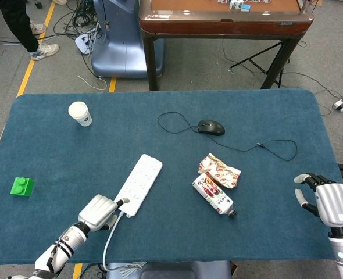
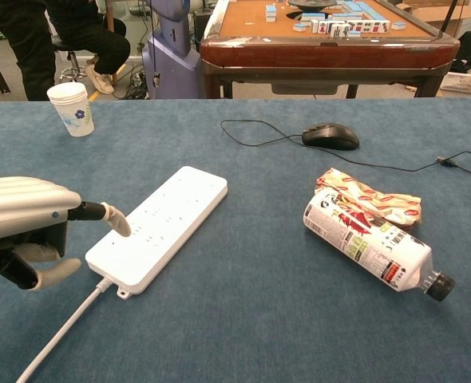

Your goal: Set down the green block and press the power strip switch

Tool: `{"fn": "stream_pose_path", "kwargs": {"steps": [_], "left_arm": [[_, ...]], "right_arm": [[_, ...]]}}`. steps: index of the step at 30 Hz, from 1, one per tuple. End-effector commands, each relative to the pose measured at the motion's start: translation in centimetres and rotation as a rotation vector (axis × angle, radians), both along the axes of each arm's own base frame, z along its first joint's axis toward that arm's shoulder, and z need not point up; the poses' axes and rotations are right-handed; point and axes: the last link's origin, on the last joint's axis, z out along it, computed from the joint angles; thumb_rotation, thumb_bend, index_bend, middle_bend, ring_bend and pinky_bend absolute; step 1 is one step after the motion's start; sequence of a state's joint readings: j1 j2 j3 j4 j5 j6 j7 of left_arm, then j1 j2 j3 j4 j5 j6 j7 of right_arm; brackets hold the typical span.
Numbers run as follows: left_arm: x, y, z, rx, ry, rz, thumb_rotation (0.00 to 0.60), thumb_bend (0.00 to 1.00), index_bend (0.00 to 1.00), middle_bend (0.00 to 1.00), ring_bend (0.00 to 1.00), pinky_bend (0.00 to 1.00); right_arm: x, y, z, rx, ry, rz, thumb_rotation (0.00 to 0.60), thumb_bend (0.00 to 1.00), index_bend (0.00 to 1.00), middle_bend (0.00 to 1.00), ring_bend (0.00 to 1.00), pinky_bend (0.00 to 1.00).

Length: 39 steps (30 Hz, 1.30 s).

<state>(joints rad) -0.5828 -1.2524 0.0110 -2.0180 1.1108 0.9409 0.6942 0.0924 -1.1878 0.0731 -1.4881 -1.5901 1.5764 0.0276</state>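
- The left hand [image 2: 24, 227] is cut by the chest view's left edge (wrist unseen).
- The power strip [image 2: 160, 225] switch is too small to tell.
- The green block [image 1: 22, 186] lies outside the chest view.

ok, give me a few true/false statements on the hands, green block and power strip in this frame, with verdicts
1. The green block lies on the blue table, apart from both hands. True.
2. The left hand has a fingertip at the white power strip's cable end. True.
3. The right hand holds the printed bottle. False: it holds nothing, fingers apart, by the table's edge.
4. The white paper cup lies tipped over. False: it stands upright.
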Motion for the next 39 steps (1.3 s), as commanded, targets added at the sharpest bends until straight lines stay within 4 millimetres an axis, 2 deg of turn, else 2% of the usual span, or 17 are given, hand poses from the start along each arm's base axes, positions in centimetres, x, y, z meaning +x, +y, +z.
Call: {"fn": "stream_pose_path", "kwargs": {"steps": [1,39], "left_arm": [[-0.1,0.1,-0.2,0.004,0.030,-0.003,0.600,0.53,0.23,1.00,1.00,1.00],[0.2,0.5,-1.7,0.008,0.119,0.010,0.600,0.53,0.25,1.00,1.00,1.00]], "right_arm": [[0.0,0.0,-0.1,0.002,0.004,-0.002,0.600,0.33,0.46,0.50,0.54,0.73],[0.0,-0.2,-0.2,0.010,0.013,-0.005,0.600,0.33,0.46,0.50,0.54,0.73]]}}
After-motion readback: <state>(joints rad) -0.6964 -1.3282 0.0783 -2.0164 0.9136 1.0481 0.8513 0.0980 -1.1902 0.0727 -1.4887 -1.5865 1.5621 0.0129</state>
